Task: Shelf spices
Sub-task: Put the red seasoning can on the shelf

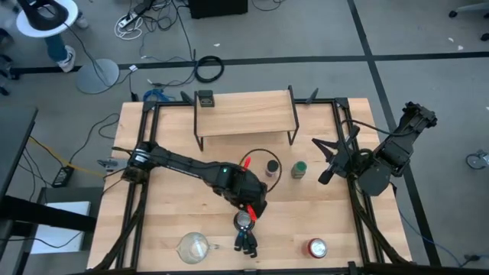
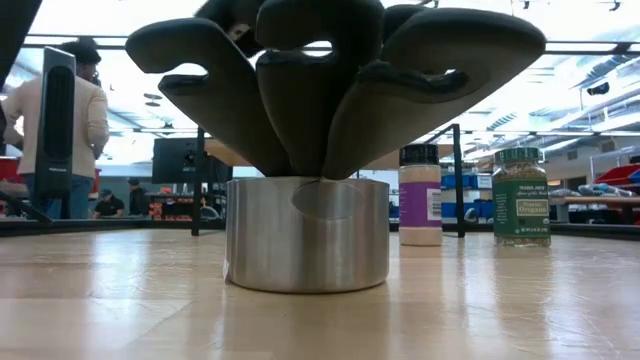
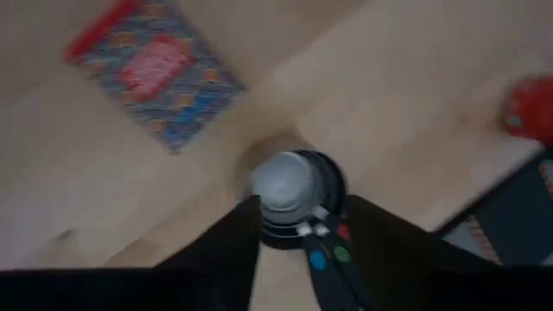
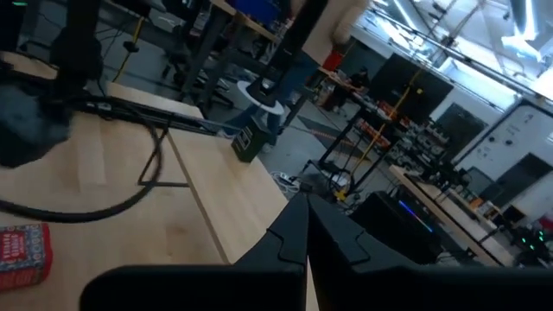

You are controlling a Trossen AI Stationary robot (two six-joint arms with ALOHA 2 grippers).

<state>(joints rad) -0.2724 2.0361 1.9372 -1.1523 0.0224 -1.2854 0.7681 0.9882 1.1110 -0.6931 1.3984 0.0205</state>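
Now the left claw (image 1: 246,216) hovers above the nested silver measuring cups, fingers spread, gripping nothing; the red tin (image 3: 151,71) lies just beyond, so retarget there.

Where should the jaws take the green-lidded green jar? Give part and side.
Probably across the body of the green-lidded green jar, below its lid, level from the table's right: it stands upright, and the purple-labelled dark-lidded jar stands near on its left.
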